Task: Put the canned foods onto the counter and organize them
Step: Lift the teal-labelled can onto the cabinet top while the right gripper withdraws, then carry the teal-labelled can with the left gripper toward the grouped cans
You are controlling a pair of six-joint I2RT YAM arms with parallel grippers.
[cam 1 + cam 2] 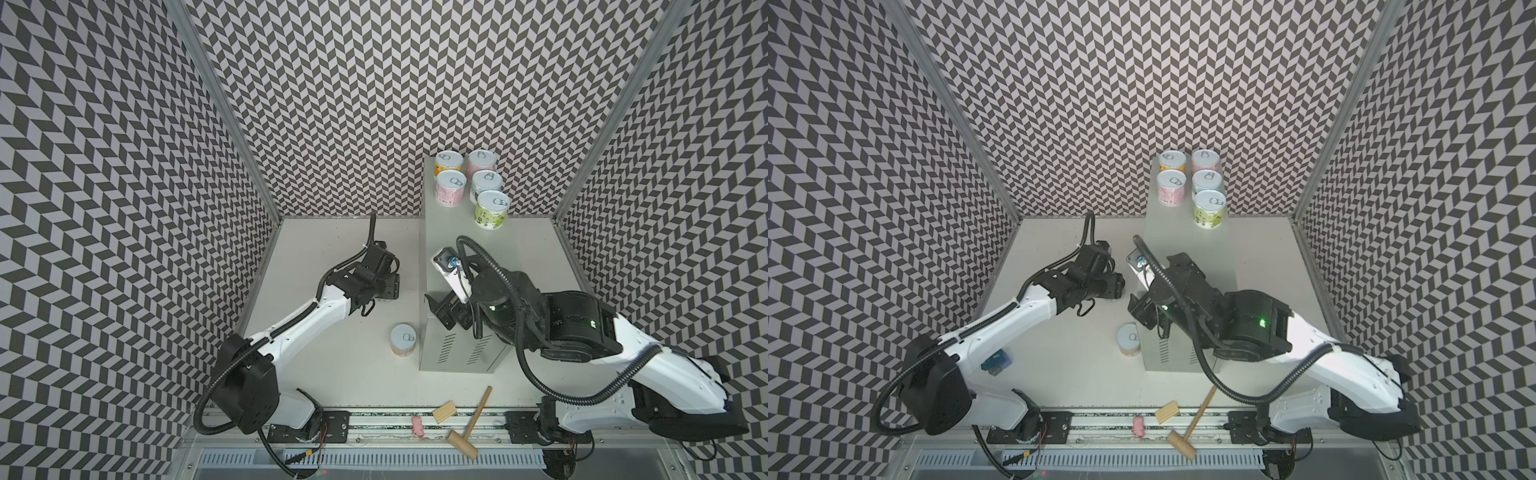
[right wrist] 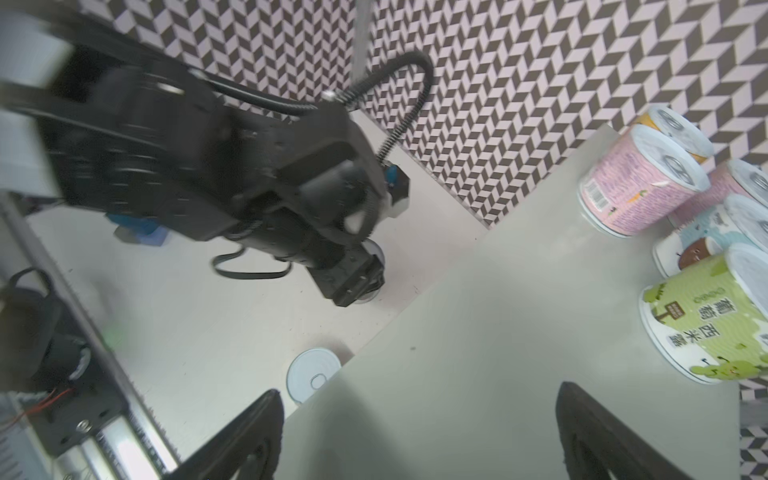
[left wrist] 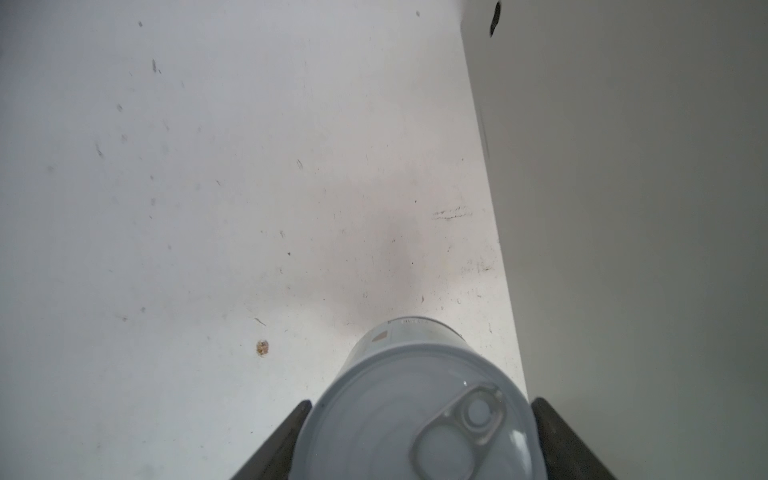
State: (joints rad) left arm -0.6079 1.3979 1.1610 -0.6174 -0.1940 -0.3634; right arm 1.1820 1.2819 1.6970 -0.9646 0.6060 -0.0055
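- Broadly, the white tabletop [image 1: 332, 249] is bearing everything. The counter [image 1: 455, 245] is standing toward its 3 o'clock side, which is leaving the 9 o'clock side open for picking.
- Five cans are sitting packed in two rows at the counter's 12 o'clock end: the orange-yellow can [image 1: 449, 163], rear pink can [image 1: 483, 162], front pink can [image 1: 451, 188], light blue can [image 1: 487, 185] and green can [image 1: 492, 210]. Filling the far end first is probably keeping the 6 o'clock half free for the rest.
- The right gripper [image 2: 419, 419] is hovering over that bare 6 o'clock half, its fingers spread wide with nothing between them.
- The left gripper [image 1: 388, 286] is working at the counter's 9 o'clock, its fingers pressing both sides of a pale-labelled can [image 3: 415, 390], which is staying upright so that it can land flat. Whether it is leaving the tabletop, I cannot tell.
- The loose can [image 1: 403, 338] is waiting upright at the counter's 7 o'clock corner, just beside it.
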